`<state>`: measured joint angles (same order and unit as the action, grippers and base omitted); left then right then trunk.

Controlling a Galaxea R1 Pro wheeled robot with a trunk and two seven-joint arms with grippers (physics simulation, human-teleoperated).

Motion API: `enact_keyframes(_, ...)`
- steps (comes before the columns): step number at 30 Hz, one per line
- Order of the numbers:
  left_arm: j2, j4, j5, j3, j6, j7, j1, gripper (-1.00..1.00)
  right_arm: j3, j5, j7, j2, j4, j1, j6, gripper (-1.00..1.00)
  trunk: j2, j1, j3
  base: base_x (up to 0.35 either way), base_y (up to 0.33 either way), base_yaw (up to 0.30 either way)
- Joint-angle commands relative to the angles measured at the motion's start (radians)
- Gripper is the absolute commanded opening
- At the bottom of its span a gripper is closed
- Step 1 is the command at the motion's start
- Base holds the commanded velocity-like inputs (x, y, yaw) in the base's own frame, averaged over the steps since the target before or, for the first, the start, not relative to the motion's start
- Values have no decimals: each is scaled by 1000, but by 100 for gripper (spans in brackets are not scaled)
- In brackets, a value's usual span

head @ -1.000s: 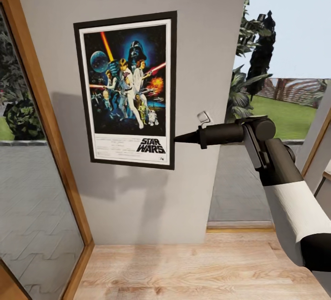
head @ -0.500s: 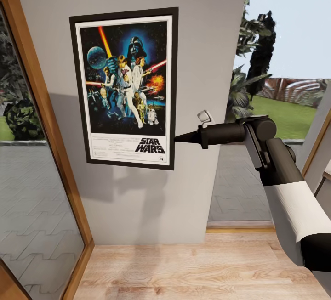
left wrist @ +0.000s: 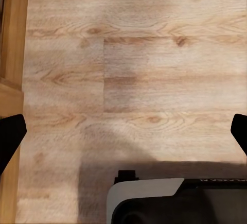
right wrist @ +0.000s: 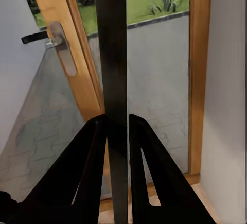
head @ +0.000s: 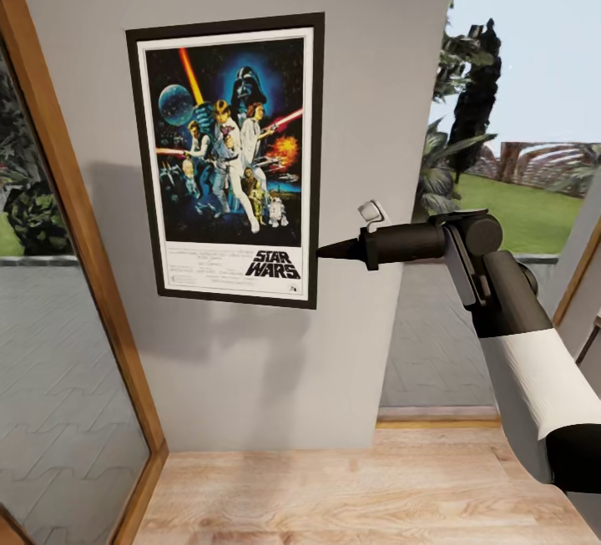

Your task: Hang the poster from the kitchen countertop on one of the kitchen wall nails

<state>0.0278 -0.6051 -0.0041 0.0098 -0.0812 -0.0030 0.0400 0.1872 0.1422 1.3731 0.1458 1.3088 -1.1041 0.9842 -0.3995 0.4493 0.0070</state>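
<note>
1. The poster (head: 229, 159) is held clear of the light-grey wall (head: 376, 69), upright with its edges close to plumb. My right gripper (head: 321, 251) has it by the lower part of its right edge. I judge the carrying still under way; what is left is to bring it to a wall nail and hang it, then let go and draw back. I see no nail head, and it is not hooked yet.

2. The poster is a thin, flat, rigid-looking portrait sheet: a black frame, a narrow white inner border, bright figures on dark blue, and a pale strip with a black title at the bottom. My right wrist view shows it edge-on as a slim dark band (right wrist: 114, 54).

3. My right gripper's two black tapered fingers (right wrist: 92, 172) are pinched onto that band, one on each face, with only the sheet between them.

4. My left gripper (left wrist: 123, 136) holds nothing; its dark fingertips (left wrist: 10, 136) sit far apart at the frame's sides, over pale wood-grain floor (left wrist: 128, 54).

5. My right arm (head: 517, 336) is matte black with a white sleeve.

6. The wall is plain and smooth. Beside it stands a warm wooden door frame (head: 67, 219) around glass, with a metal handle (right wrist: 62, 46) in the right wrist view.
</note>
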Motion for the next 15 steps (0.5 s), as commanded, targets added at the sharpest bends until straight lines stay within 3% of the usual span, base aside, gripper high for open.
enact_keyframes(1,0,-1,0,1,-2,0,0,100,1,5,1,1,0,0,10,-100,0,1,0,112,0,0)
enact_keyframes(9,0,-1,0,1,-2,0,0,100,1,5,1,1,0,0,10,-100,0,1,0,46,0,0)
enact_keyframes(15,0,-1,0,1,-2,-1,1,100,0,5,1,1,0,0,10,-100,0,1,0,223,0,0)
